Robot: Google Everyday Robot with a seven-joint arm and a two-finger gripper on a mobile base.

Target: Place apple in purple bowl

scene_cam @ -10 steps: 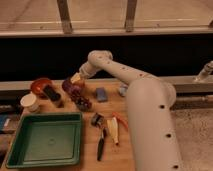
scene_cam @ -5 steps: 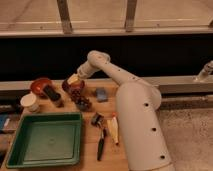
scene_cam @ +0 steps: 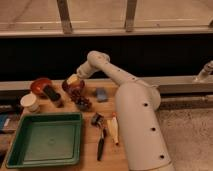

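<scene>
Bulky white arm, dark rivets; pincer over purple bowl

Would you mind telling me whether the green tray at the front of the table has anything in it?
Empty: the green tray shows only its bare green floor. The gripper is far from it, over the purple bowl.

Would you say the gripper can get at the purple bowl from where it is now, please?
Probably yes. The gripper is right over the purple bowl, with nothing between them. The grapes and dark bottle sit beside the bowl, not above it.
</scene>
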